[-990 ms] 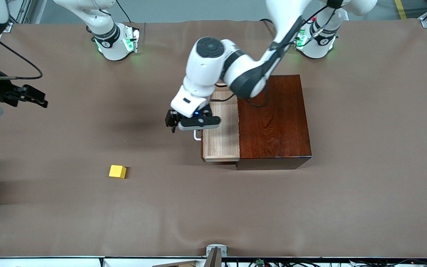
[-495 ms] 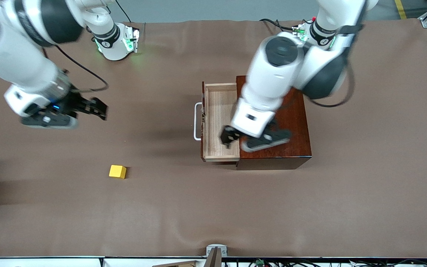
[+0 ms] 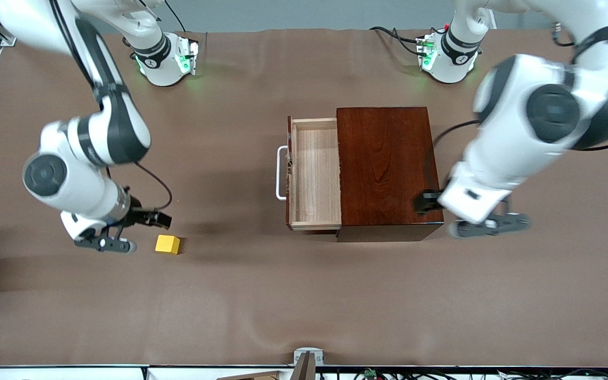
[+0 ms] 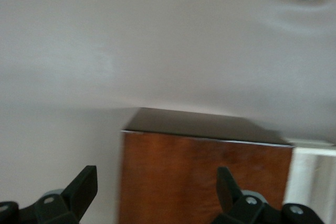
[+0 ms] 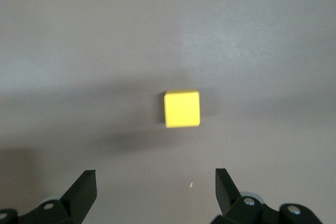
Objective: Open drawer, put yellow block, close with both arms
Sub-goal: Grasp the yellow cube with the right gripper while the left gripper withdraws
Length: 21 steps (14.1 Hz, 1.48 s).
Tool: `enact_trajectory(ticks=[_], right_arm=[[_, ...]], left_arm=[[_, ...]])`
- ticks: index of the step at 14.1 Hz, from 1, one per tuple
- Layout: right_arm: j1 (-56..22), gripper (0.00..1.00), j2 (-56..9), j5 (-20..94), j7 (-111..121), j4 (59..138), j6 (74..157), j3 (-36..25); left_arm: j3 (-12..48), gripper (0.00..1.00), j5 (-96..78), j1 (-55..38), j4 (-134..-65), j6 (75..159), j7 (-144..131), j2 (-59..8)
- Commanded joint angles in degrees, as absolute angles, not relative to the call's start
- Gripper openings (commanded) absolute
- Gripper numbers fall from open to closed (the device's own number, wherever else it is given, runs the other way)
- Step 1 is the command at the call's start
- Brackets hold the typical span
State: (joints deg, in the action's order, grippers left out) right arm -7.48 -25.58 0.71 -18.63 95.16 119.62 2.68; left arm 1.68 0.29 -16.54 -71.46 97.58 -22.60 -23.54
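The yellow block (image 3: 168,244) (image 5: 182,108) lies on the brown table cover, apart from the box and nearer the right arm's end. My right gripper (image 3: 148,217) (image 5: 155,190) is moving well above the table beside the block, open, with only table between its fingers. The drawer (image 3: 314,174) is pulled out of the dark reddish-brown box (image 3: 388,169) (image 4: 205,177). Its pale tray has nothing in it, and its white handle (image 3: 281,173) points toward the right arm's end. My left gripper (image 3: 426,203) (image 4: 156,190) is open over the box's edge at the left arm's end, holding nothing.
The brown cover (image 3: 283,295) spreads over the whole table. A metal bracket (image 3: 308,356) sits at the table edge nearest the front camera. Both green-lit arm bases (image 3: 167,60) (image 3: 449,58) stand at the edge farthest from that camera.
The left arm has swung from the drawer handle across the box to its edge at the left arm's end. The right arm has come down toward the yellow block. Drawer and block have not moved.
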Motion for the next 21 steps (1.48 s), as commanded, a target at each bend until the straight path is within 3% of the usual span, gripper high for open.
enact_trajectory(ticks=[1, 5, 12, 15, 18, 21], right_arm=[[-6.77, 1.00, -29.69, -0.87, -18.72, 94.04, 122.15, 3.34], [-6.68, 1.00, -34.53, -0.97, -18.90, 97.82, 131.55, 3.43], [-6.15, 1.00, -40.60, -1.14, -19.07, 97.65, 140.09, 3.34], [-6.24, 0.03, -40.61, -1.23, -19.07, 97.65, 139.84, 3.25], [-6.41, 0.00, -38.95, -1.23, -17.94, 97.47, 137.91, 3.16], [-6.42, 0.00, -29.57, -1.23, -17.31, 95.28, 122.67, 3.34]], left_arm=[[2.37, 1.00, -0.88, -10.92, -75.23, 94.50, -13.31, -17.95], [2.29, 1.00, -0.70, -5.28, -81.46, 93.52, -2.74, -11.53], [2.11, 1.00, 0.09, -3.96, -91.64, 93.52, 0.34, -0.64], [1.23, 1.00, 0.09, -3.87, -95.71, 93.34, 3.87, 3.51], [1.58, 1.00, 0.09, -3.96, -95.54, 92.64, 3.25, 3.43], [1.67, 1.00, 0.09, -3.96, -95.01, 90.62, 3.16, 3.43]])
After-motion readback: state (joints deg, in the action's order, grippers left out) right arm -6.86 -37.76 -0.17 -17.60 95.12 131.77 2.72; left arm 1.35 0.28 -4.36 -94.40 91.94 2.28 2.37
